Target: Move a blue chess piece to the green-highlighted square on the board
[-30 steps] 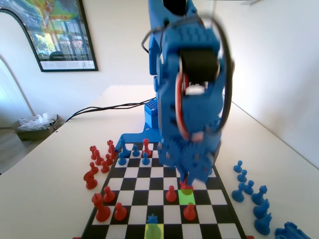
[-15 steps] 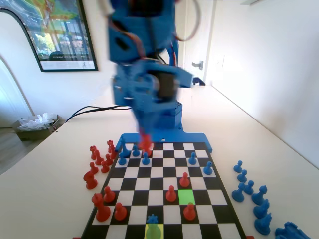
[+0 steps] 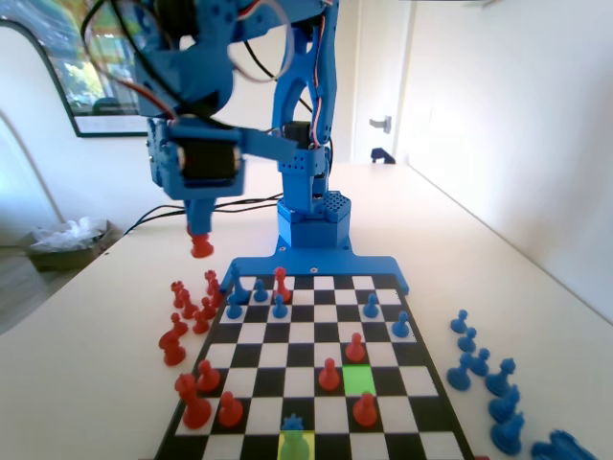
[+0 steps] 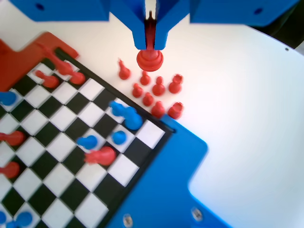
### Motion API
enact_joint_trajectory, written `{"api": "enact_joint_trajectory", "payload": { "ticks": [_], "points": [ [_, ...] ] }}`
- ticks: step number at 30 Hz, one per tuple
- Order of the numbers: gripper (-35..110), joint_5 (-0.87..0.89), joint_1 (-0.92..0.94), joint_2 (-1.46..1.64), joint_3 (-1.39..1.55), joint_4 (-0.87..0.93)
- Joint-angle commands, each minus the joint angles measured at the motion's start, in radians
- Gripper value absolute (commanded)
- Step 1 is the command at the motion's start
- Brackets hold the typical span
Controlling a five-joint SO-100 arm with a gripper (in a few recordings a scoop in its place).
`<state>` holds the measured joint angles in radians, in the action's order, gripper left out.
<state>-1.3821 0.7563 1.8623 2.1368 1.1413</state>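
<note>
Fingers (image 3: 199, 230): two flat blue plastic slabs, squared at the tips, drawn nearly together and clamped on a red piece; in the wrist view (image 4: 149, 45) just a thin slit shows between them, filled by the piece's stem.
Red piece (image 3: 200, 246): glossy red plastic, round flared base hanging out below the fingertips, held upright in the air above the tabletop; in the wrist view (image 4: 149, 59) its base is a round disc just under the fingers.
Red pieces off the board (image 4: 156, 92): a loose cluster of small round-headed red pieces standing on the tabletop directly below the fingers, beside the board's edge; in the fixed view (image 3: 190, 307) they sit under the fingers and a little nearer the camera.
Tabletop (image 3: 96, 326): smooth, pale, matt.
Board (image 3: 316, 271): flat black-and-white checks with a thin black edge, to the right of the fingers in the fixed view.
Blue chess piece (image 3: 293, 422): small, blue, with a jagged crown-like top, standing in the board's near row at the back edge of the yellow square (image 3: 295, 447), well apart from the fingers.
Green-highlighted square (image 3: 359, 379): bright green, bare, with red pieces on neighbouring squares; far from the fingers, lower right of them in the fixed view.
</note>
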Motion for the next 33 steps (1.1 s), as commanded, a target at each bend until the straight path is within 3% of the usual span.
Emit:
{"api": "enact_joint_trajectory", "payload": {
  "ticks": [1,15,33],
  "points": [
    [1,-0.046,0.055,-0.015,-0.012,-0.015],
    [1,-0.15,0.193,-0.069,0.041,-0.144],
    [1,-0.213,0.258,-0.224,0.21,-0.485]
  ]
}}
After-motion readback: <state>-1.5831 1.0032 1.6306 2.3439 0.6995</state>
